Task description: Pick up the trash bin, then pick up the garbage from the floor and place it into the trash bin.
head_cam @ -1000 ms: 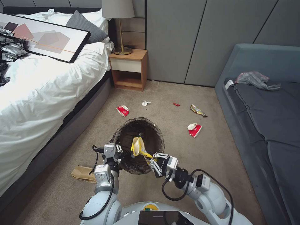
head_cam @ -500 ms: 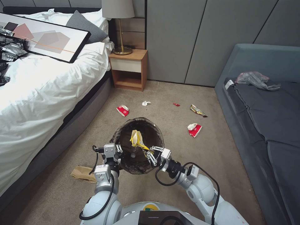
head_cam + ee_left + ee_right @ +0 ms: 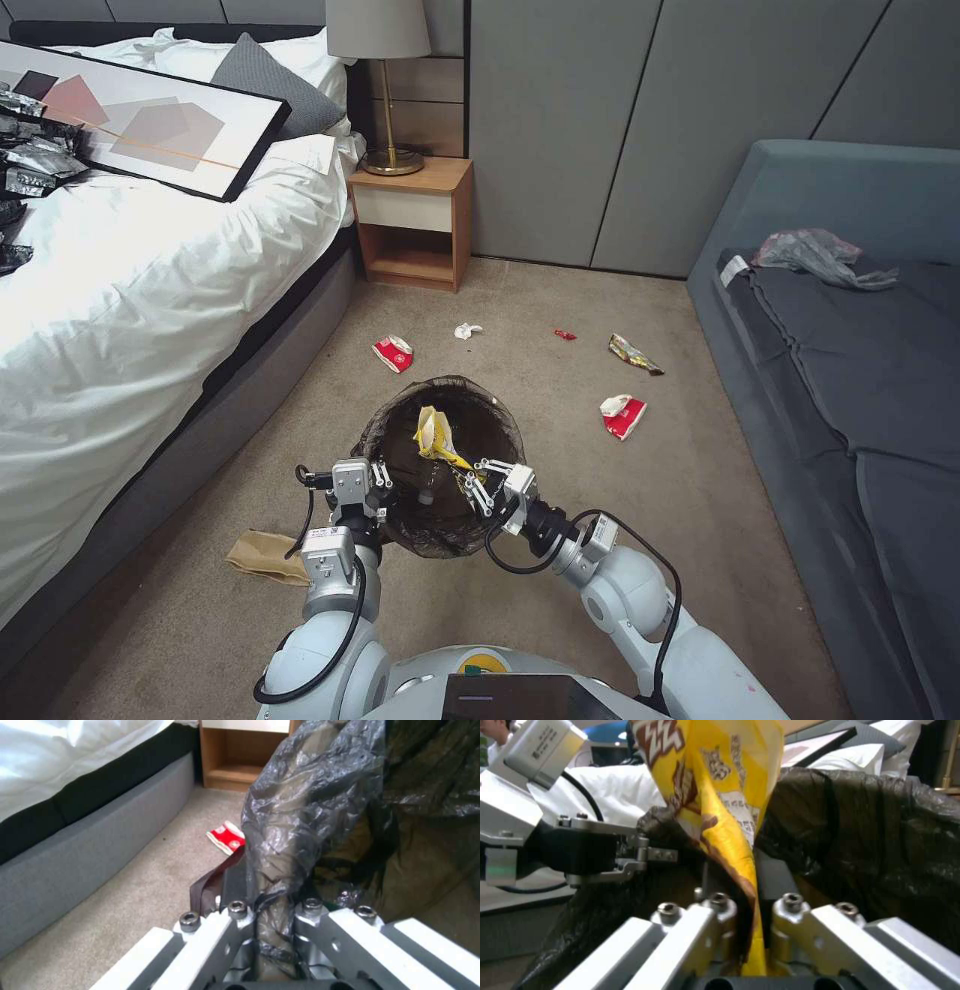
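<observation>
Two big pieces of furniture flank the carpet: a bed [image 3: 130, 270] with white bedding on the robot's left and a grey-blue sofa [image 3: 850, 360] on its right, with a wooden nightstand [image 3: 412, 222] against the far wall between them.

On the carpet just ahead of the robot, the trash bin [image 3: 450, 420] is held up, its dark bag folded over the rim. The left tool [image 3: 377, 478] grips the bin's near-left rim; in the left wrist view its fingers [image 3: 240, 907] are closed tight on the bunched liner.

The right tool [image 3: 482, 482] reaches over the bin's near-right rim, its jaws pinched on the lower end of a yellow wrapper [image 3: 433, 438]. The wrapper stands up from the tool over the bin's open mouth, inside the line of the rim; in the right wrist view it rises from between the fingers [image 3: 715, 907] with the black liner behind it.

A flat brown paper bag [image 3: 262, 556] lies on the carpet beside the left arm. Beyond the bin lie a red-white wrapper [image 3: 394, 353] near the bed, another red-white wrapper [image 3: 623, 415] towards the sofa, a multicoloured wrapper [image 3: 635, 354], a white crumpled paper [image 3: 466, 330] and a tiny red scrap [image 3: 565, 335].
</observation>
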You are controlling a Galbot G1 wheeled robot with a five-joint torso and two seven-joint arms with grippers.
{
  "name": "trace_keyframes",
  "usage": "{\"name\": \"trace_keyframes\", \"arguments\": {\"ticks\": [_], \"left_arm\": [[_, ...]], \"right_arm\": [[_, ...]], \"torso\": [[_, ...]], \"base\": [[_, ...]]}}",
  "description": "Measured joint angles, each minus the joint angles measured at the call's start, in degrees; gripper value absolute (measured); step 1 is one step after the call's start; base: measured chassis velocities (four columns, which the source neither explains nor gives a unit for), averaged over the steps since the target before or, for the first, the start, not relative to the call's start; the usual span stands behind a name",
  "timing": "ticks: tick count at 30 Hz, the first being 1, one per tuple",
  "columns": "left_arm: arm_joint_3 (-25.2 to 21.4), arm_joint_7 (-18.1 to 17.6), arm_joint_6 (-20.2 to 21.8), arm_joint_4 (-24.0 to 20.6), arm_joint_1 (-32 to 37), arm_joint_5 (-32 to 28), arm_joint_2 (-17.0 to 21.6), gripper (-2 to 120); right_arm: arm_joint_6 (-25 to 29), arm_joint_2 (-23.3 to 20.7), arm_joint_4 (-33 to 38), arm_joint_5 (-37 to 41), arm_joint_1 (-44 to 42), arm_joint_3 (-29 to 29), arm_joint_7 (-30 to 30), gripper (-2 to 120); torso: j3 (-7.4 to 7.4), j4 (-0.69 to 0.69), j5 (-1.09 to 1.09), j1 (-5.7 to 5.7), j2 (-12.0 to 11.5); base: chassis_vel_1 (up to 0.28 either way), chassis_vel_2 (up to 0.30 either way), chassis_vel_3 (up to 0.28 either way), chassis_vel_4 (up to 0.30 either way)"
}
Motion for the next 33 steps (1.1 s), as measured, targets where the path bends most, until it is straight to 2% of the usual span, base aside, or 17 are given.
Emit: {"name": "trace_keyframes", "arguments": {"ticks": [3, 4, 6, 7, 10, 11, 14, 15, 19, 20, 22, 26, 33], "left_arm": [[0.0, 0.0, 0.0, 0.0, 0.0, 0.0, 0.0, 3], [0.0, 0.0, 0.0, 0.0, 0.0, 0.0, 0.0, 3], [0.0, 0.0, 0.0, 0.0, 0.0, 0.0, 0.0, 3], [0.0, 0.0, 0.0, 0.0, 0.0, 0.0, 0.0, 3], [0.0, 0.0, 0.0, 0.0, 0.0, 0.0, 0.0, 3], [0.0, 0.0, 0.0, 0.0, 0.0, 0.0, 0.0, 3], [0.0, 0.0, 0.0, 0.0, 0.0, 0.0, 0.0, 3], [0.0, 0.0, 0.0, 0.0, 0.0, 0.0, 0.0, 3], [0.0, 0.0, 0.0, 0.0, 0.0, 0.0, 0.0, 3], [0.0, 0.0, 0.0, 0.0, 0.0, 0.0, 0.0, 3], [0.0, 0.0, 0.0, 0.0, 0.0, 0.0, 0.0, 3], [0.0, 0.0, 0.0, 0.0, 0.0, 0.0, 0.0, 3], [0.0, 0.0, 0.0, 0.0, 0.0, 0.0, 0.0, 3]], "right_arm": [[0.0, 0.6, -1.0, -1.2, 0.3, -0.2, 0.7, 22], [0.0, 0.6, -1.0, -1.2, 0.3, -0.2, 0.7, 22], [0.0, 0.9, -1.2, -1.7, 0.0, -0.1, 0.8, 32], [0.0, 0.9, -1.2, -1.7, 0.0, -0.1, 0.8, 32], [0.0, 1.0, -1.2, -2.1, -0.3, 0.1, 0.8, 46], [0.0, 1.0, -1.2, -2.1, -0.3, 0.1, 0.8, 46], [0.1, 1.0, -1.2, -2.2, -0.5, 0.3, 0.8, 61], [0.1, 1.0, -1.2, -2.2, -0.5, 0.3, 0.8, 61], [0.2, 1.0, -0.8, -2.3, -1.0, 0.6, 0.8, 82], [0.2, 1.0, -0.8, -2.3, -1.0, 0.6, 0.8, 82], [0.2, 1.0, -0.6, -2.4, -1.2, 0.8, 0.8, 90], [0.3, 0.8, -0.2, -2.5, -1.4, 0.9, 0.8, 99], [0.6, 0.8, 1.1, -3.2, -1.9, 1.6, 0.8, 100]], "torso": [[0.0, 0.0, 0.0, 0.0, 0.0], [0.0, 0.0, 0.0, 0.0, 0.0], [0.0, 0.0, 0.0, 0.0, 0.0], [0.0, 0.0, 0.0, 0.0, 0.0], [0.0, 0.0, 0.0, 0.0, 0.0], [0.0, 0.0, 0.0, 0.0, 0.0], [0.0, 0.0, 0.0, 0.0, 0.0], [0.0, 0.0, 0.0, 0.0, 0.0], [0.0, 0.0, 0.0, 0.0, 0.0], [0.0, 0.0, 0.0, 0.0, 0.0], [0.0, 0.0, 0.0, 0.0, 0.0], [0.0, 0.0, 0.0, 0.0, 0.0], [0.0, 0.0, 0.01, 0.0, 0.0]], "base": [[0.0, 0.0, 0.0, 0.0], [0.0, 0.0, 0.0, 0.0], [0.0, 0.0, 0.0, 0.0], [0.0, 0.0, 0.0, 0.0], [0.0, 0.0, 0.0, 0.0], [0.0, 0.0, 0.0, 0.0], [0.0, 0.0, 0.0, 0.0], [0.0, 0.0, 0.0, 0.0], [0.0, 0.0, 0.0, 0.0], [0.0, 0.0, 0.0, 0.0], [0.0, 0.0, 0.0, 0.0], [0.0, 0.0, 0.0, 0.0], [0.0, 0.0, 0.0, 0.0]]}}
